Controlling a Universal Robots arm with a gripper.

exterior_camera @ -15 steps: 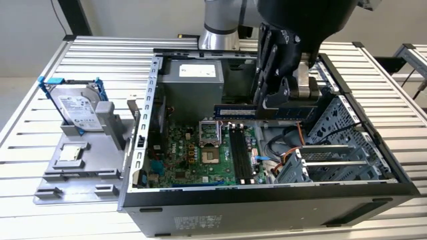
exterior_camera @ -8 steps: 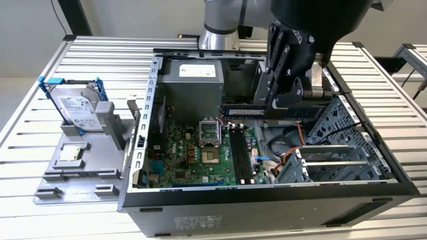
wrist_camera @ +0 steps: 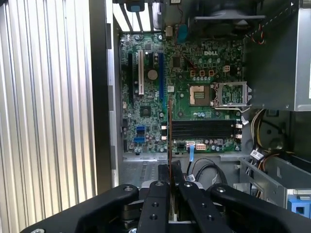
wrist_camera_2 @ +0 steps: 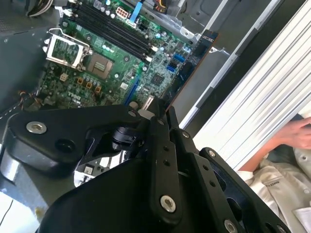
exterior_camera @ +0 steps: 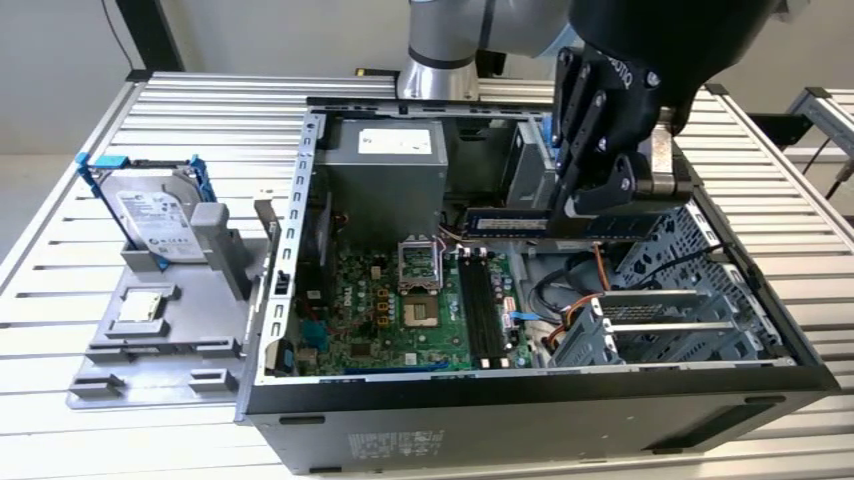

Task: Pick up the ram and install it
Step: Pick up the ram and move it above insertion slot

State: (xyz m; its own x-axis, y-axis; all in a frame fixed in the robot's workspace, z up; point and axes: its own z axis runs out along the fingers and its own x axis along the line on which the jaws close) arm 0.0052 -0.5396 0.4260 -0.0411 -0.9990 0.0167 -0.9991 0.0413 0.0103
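Fingers (wrist_camera: 187, 194): black, drawn in tight on the ram from both flat faces, in both wrist views.
Gripper (exterior_camera: 603, 215): clamped on the stick, hanging over the open case on the exterior view's right side.
Ram (exterior_camera: 507, 222): blue stick with a white label, held level in the air, one end jutting out of the grip toward the exterior view's left; seen edge-on as a thin line in the first wrist view (wrist_camera: 169, 131) and as a slanted dark strip in the second wrist view (wrist_camera_2: 194, 63).
Slots (wrist_camera: 204, 130): long, black, side by side on the motherboard, apart from the ram.
Motherboard (exterior_camera: 387, 310): green, lying flat in the case floor, CPU socket (exterior_camera: 416, 262) just beside the slots.
Case (exterior_camera: 534, 410): black and grey, side open upward, resting on the slatted table (exterior_camera: 40, 300).
Hard drive (exterior_camera: 154, 220): silver, in blue brackets, propped on a grey stand beside the case, on the exterior view's left.
Person's hand (wrist_camera_2: 299, 133): at the table edge, white sleeve (wrist_camera_2: 282, 187) near it.
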